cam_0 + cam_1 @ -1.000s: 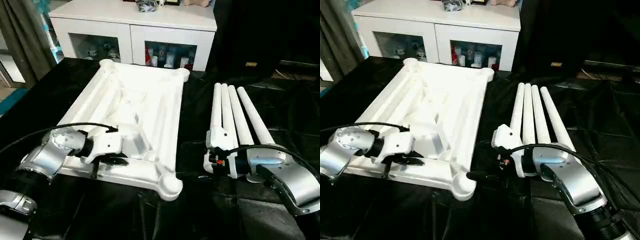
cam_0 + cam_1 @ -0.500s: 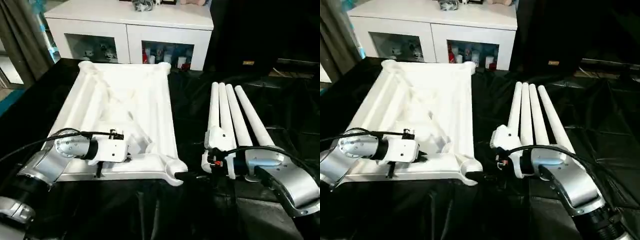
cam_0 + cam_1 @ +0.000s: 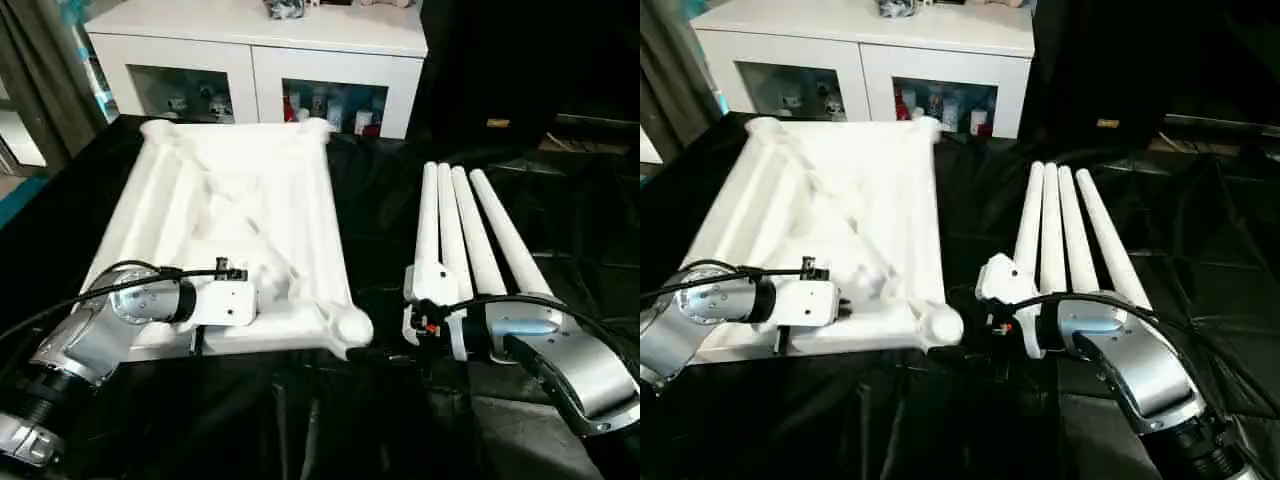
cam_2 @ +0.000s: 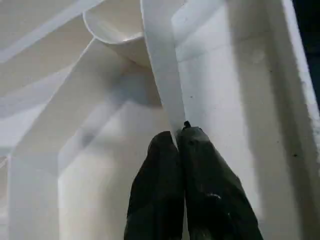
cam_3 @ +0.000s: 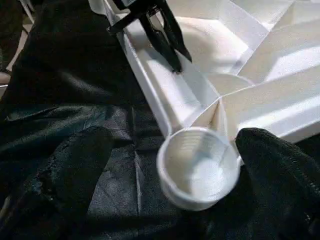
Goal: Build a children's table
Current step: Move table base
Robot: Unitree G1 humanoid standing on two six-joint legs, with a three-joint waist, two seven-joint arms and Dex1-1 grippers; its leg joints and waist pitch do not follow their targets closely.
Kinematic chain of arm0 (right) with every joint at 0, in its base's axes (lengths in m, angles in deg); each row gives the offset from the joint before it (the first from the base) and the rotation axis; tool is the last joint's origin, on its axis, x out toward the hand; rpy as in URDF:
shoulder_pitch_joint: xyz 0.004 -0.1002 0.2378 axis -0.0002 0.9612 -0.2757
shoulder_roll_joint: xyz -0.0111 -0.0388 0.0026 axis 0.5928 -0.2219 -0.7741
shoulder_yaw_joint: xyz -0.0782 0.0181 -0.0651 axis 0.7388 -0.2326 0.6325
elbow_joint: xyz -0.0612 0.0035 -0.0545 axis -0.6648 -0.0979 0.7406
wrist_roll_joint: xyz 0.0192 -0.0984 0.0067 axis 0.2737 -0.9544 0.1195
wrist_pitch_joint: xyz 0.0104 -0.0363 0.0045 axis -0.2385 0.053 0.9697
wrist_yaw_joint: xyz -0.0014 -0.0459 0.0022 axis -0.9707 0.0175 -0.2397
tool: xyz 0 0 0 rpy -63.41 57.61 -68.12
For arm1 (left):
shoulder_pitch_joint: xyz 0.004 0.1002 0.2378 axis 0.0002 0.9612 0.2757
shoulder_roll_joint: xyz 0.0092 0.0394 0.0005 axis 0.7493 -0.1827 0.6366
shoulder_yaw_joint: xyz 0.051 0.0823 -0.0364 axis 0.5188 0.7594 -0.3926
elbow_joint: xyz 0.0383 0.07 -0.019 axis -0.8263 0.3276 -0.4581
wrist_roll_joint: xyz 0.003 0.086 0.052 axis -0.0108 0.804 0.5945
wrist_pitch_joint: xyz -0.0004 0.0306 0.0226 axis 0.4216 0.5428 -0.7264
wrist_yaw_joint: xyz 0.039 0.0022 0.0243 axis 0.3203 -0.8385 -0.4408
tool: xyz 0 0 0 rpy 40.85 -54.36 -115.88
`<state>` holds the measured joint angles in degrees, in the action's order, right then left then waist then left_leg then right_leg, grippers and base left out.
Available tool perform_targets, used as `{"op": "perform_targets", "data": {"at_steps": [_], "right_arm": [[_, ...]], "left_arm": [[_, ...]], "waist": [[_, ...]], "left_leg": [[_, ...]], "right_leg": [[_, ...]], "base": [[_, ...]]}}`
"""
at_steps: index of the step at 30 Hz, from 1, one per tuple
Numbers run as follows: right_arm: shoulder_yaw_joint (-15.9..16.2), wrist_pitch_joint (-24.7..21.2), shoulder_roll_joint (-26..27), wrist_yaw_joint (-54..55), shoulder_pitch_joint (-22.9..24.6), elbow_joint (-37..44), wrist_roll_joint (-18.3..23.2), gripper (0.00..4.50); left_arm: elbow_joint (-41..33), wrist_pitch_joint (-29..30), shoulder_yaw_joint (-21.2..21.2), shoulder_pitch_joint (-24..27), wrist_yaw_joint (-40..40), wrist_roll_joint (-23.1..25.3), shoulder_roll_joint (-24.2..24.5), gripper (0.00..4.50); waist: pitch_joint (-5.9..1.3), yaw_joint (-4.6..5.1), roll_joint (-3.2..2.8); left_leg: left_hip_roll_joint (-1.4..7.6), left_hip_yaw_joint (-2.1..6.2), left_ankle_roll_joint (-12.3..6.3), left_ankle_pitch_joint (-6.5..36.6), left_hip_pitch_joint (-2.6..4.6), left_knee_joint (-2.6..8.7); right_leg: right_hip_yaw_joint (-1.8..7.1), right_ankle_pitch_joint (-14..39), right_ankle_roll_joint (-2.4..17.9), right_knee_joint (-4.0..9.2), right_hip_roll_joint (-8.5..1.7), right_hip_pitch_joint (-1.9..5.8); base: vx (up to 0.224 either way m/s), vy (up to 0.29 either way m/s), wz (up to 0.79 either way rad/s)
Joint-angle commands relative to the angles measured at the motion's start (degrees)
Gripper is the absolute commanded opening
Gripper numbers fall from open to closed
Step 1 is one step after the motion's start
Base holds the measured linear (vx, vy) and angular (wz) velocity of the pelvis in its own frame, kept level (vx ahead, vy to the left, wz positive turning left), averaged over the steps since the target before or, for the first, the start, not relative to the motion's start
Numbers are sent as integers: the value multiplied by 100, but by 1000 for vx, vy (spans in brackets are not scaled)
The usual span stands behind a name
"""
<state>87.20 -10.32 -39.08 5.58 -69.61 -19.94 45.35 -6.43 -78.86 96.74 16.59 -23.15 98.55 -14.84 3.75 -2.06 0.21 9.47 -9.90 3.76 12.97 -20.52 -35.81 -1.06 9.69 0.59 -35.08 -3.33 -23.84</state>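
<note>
Forearms reach inward: the left claw pinches a thin rib of the upturned children's table, while the right claw spreads wide around its near corner socket. Since a second ago, the top has swung square; legs lie beyond the right claw.

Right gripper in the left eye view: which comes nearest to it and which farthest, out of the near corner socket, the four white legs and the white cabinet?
From the right gripper:
1. Near corner socket of the upturned table top, just to its left.
2. Four white legs, lying side by side on the black cloth beyond it.
3. White cabinet, at the back.
</note>
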Motion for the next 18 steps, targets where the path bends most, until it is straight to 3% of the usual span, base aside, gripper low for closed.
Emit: {"op": "perform_targets", "data": {"at_steps": [1, 4, 6, 9, 11, 14, 18], "right_arm": [[6, 52, 19, 44, 1, 45, -10, 450], [14, 69, 32, 56, 13, 33, -17, 450], [28, 89, 55, 78, 25, 22, -28, 450], [27, 90, 60, 91, 46, 41, -32, 450], [-6, 66, 55, 119, 104, 101, -15, 450], [-16, 65, 49, 138, 149, 129, -20, 450], [-33, 59, 56, 163, 179, 146, -27, 450]], "left_arm": [[-756, -264, -462, -242, -551, -24, 1, 1], [-909, -194, -469, -207, -500, -87, -7, 1], [-875, -109, -406, -135, -452, -20, 42, 1], [-852, 18, -395, -40, -428, -3, 54, 1], [-959, 466, -393, 115, -376, 84, 84, 1], [-1007, 684, -395, 195, -387, 152, 100, 1], [-1033, 799, -397, 254, -368, 133, 104, 1]], "waist": [[-435, -39, -62], [-468, -81, -99], [-461, -117, -133], [-450, -130, -125], [-439, -127, -164], [-424, -107, -133], [-409, -112, -162]], "left_leg": [[325, 123, -197, 588, 23, 465], [328, 107, -388, 211, 24, 427], [326, 104, -449, 205, 10, 424], [327, 103, -397, 388, 10, 437], [332, 116, -257, 579, 14, 455], [323, 113, -225, 684, 12, 458], [321, 115, -147, 854, 22, 466]], "right_leg": [[229, 546, 1455, 286, -417, 340], [206, -198, 1643, 212, -400, 327], [191, -395, 1718, 199, -392, 325], [189, -231, 1702, 216, -401, 333], [193, 25, 1650, 233, -411, 343], [196, 218, 1621, 262, -402, 344], [201, 569, 1551, 298, -399, 332]], "base": [[0, 0, 0], [0, 0, 0], [0, 0, 0], [0, 0, 0], [0, 0, 0], [0, 0, 0], [0, 0, 0]]}}
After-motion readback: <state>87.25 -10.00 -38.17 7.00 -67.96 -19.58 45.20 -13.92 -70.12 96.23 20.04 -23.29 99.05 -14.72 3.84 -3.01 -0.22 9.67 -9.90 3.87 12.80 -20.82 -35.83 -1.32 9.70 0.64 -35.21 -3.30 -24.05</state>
